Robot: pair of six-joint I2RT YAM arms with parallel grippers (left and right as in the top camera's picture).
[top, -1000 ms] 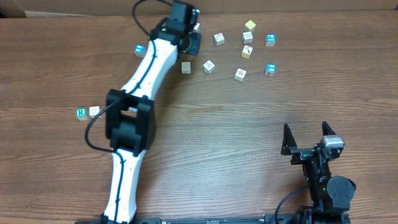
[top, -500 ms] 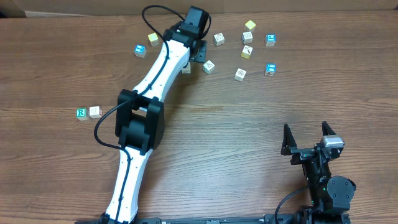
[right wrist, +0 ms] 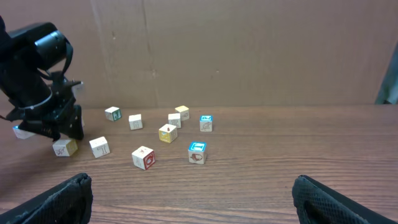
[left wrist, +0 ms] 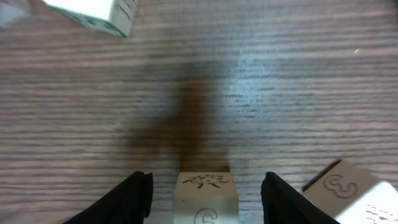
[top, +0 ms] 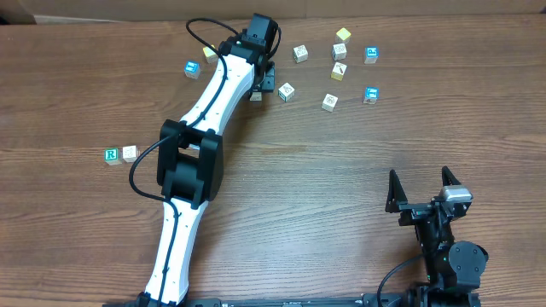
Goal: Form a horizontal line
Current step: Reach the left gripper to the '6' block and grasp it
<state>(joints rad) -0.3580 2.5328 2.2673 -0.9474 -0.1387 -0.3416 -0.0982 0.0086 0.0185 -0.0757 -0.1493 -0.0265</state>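
Showing green "R" cube, straddled cube — maybe "6"

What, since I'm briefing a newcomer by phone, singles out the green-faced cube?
Overhead, look at the wooden table left of the left arm's black elbow, where two cubes sit as a lone pair. The green R cube is the outer, left one. Its neighbour, the pale cube, lacks colour; no other cube has a green top.
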